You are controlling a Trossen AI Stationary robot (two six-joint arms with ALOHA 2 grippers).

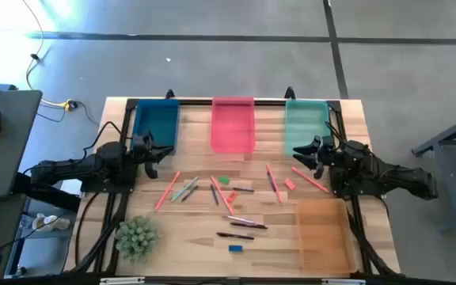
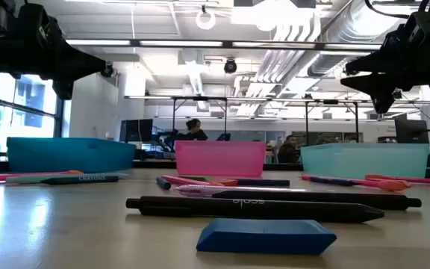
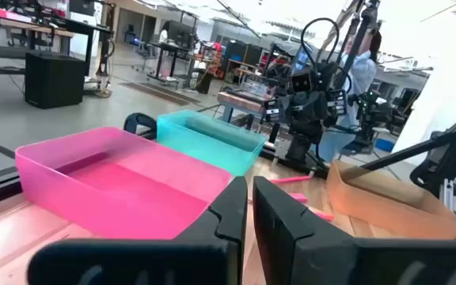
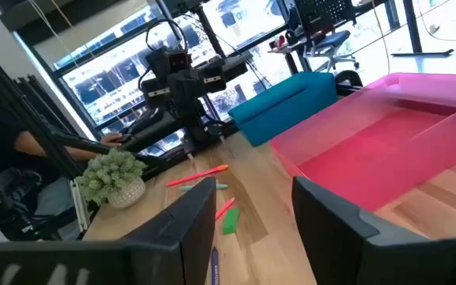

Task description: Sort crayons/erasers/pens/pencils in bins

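Observation:
Four bins stand on the table: dark blue, pink and teal along the far edge, orange near the right front. Between them lie loose salmon sticks, grey-teal sticks, dark pens, and a green eraser, a pink eraser and a blue eraser. My left gripper hovers shut in front of the blue bin. My right gripper hovers open in front of the teal bin. Both are raised above the table and hold nothing.
A small potted plant stands at the table's near left corner. In the low view a pen and the blue eraser lie closest to the near edge. People sit in the room beyond the far edge.

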